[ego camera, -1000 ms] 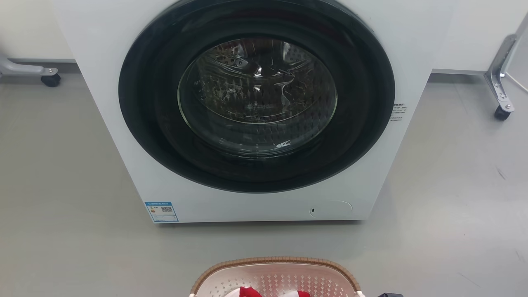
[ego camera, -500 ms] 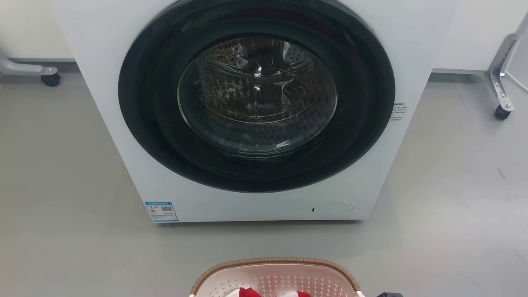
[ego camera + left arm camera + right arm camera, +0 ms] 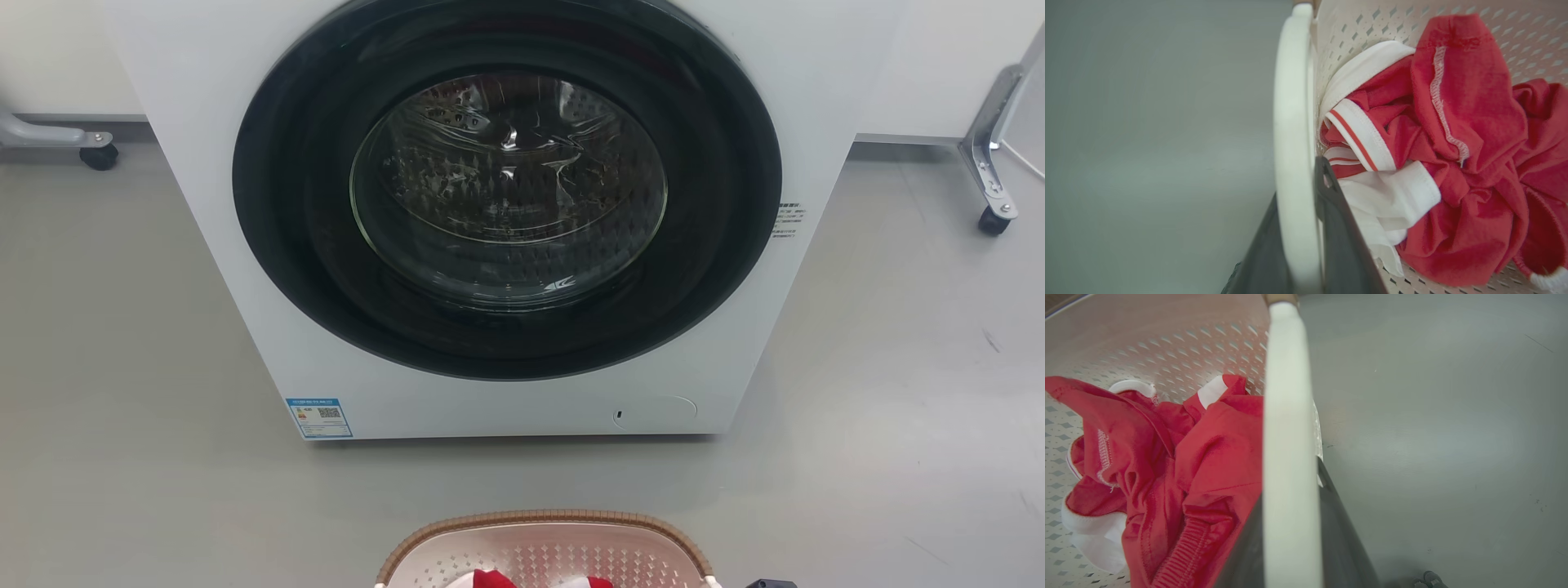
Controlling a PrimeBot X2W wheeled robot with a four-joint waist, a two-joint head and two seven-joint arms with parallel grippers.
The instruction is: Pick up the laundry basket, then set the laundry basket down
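The laundry basket [image 3: 543, 518], cream with a brown woven-look rim, shows at the bottom edge of the head view, in front of the washing machine. Red and white clothes [image 3: 1457, 134] lie crumpled inside it. In the left wrist view my left gripper [image 3: 1298, 183] is shut on the basket's white side handle [image 3: 1293, 94], one dark finger on each side of it. In the right wrist view my right gripper [image 3: 1290, 486] clamps the other white handle [image 3: 1287, 396] the same way, with the red clothes [image 3: 1208, 465] to its left.
A big white washing machine [image 3: 506, 220] with its round dark door stands straight ahead on the grey floor [image 3: 898, 408]. Wheeled metal legs stand at the far left [image 3: 98, 155] and far right [image 3: 992, 220]. A pale wall runs behind.
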